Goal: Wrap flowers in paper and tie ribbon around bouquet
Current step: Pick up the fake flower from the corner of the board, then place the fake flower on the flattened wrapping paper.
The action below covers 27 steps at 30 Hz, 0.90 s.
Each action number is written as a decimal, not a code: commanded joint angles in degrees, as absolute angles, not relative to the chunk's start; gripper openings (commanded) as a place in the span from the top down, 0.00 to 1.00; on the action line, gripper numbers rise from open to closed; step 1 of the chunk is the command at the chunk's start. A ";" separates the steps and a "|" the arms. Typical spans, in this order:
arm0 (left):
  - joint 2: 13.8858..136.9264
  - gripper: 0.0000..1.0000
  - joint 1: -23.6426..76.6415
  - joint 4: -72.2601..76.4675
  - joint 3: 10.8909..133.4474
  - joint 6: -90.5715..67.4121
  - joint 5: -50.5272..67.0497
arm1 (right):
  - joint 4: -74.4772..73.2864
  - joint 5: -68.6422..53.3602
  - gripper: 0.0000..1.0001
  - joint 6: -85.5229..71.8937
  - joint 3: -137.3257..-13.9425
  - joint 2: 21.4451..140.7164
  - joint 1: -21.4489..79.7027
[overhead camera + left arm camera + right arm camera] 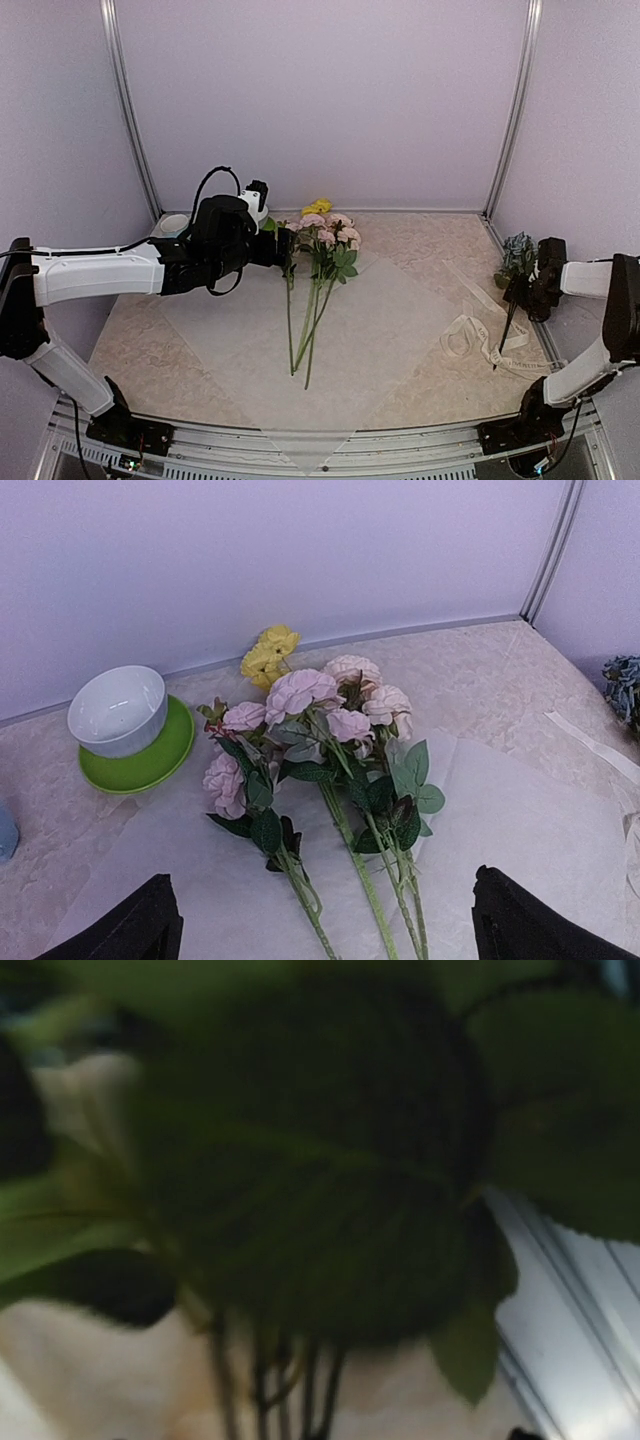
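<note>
left pincer [325, 920] spread, flowers [330, 720] just ahead | right pincer [522, 290]: cannot tell, beside blue stem [518, 252]

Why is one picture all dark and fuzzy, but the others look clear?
Right wrist: green leaves sit right against the lens, so they blur and block the light. Left wrist: sharp, with the flowers crisp. Top: even, soft light and only faint shadows.

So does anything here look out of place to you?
Yes. The blue flower sits alone at the right edge of the table, beside the right tool. The pink and yellow flowers lie together on the paper. The paper's near corner also hangs over the front edge.
</note>
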State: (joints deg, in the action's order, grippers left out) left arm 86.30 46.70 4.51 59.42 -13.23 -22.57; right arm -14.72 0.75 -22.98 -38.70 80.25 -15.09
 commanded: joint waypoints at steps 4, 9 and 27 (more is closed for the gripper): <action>85.10 0.01 46.93 4.31 58.71 -13.73 -23.00 | -9.08 2.45 0.52 -20.94 -41.48 87.79 -16.35; 85.54 0.01 46.85 3.99 59.03 -13.19 -23.72 | -8.34 1.23 0.68 -19.15 -43.01 92.13 -16.32; 85.30 0.01 46.85 4.13 59.17 -12.94 -23.76 | 3.35 31.58 1.00 -1.74 -46.47 66.65 3.70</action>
State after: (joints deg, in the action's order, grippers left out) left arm 86.30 46.70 4.23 59.40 -13.23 -22.98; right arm -7.20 19.64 -8.93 -46.35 76.49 -1.45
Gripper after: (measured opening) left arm 0.989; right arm 0.014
